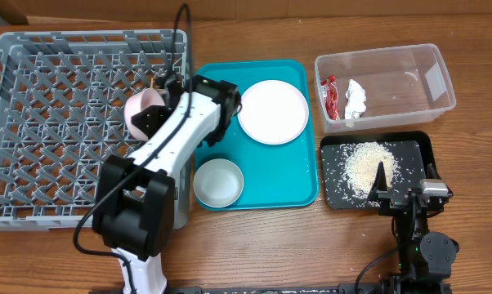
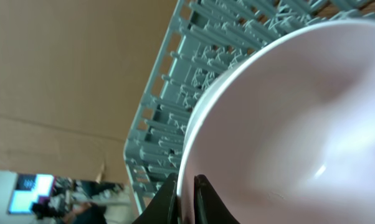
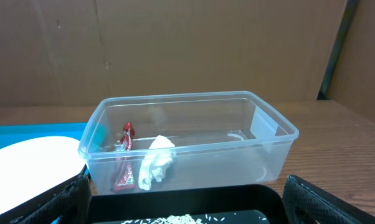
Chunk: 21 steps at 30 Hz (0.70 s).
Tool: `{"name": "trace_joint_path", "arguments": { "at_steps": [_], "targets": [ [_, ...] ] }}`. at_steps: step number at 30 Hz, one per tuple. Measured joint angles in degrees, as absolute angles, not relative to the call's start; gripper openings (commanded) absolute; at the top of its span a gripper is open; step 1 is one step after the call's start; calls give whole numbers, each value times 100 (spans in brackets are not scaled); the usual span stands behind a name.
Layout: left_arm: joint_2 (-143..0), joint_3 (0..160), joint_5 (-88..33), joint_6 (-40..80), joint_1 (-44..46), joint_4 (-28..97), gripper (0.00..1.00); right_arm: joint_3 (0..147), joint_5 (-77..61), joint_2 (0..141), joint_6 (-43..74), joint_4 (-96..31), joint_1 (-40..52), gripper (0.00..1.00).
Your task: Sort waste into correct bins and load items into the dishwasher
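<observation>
The pale bowl looked smooth and glossy; the dish rack was matt grey plastic. The tub was clear, shiny plastic, the red wrapper crinkled and glossy, the tissue soft crumpled paper. The bench showed grained brown wood.

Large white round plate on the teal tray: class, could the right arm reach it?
Probably: right gripper stands open and empty, nothing lies on the plate; the left arm crowds one edge.

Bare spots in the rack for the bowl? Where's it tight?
Dish rack: lattice left of the held bowl is bare to its left wall. Teal tray: free corner right of cup, below plate. Tight: clear tub left end, wrapper beside tissue.
</observation>
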State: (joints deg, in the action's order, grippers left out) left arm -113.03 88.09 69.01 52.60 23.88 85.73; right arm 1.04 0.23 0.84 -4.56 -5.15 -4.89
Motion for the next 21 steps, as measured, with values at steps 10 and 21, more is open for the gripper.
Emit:
{"name": "trace_joint_path", "arguments": {
  "at_steps": [10, 21],
  "targets": [
    [-11456, 8888, 7170, 5540, 2460, 9668, 4, 104, 23, 84, -456, -515, -489, 100],
    [-11456, 8892, 7271, 5577, 2001, 9668, 4, 106, 25, 84, -456, -517, -489, 100]
  ]
}}
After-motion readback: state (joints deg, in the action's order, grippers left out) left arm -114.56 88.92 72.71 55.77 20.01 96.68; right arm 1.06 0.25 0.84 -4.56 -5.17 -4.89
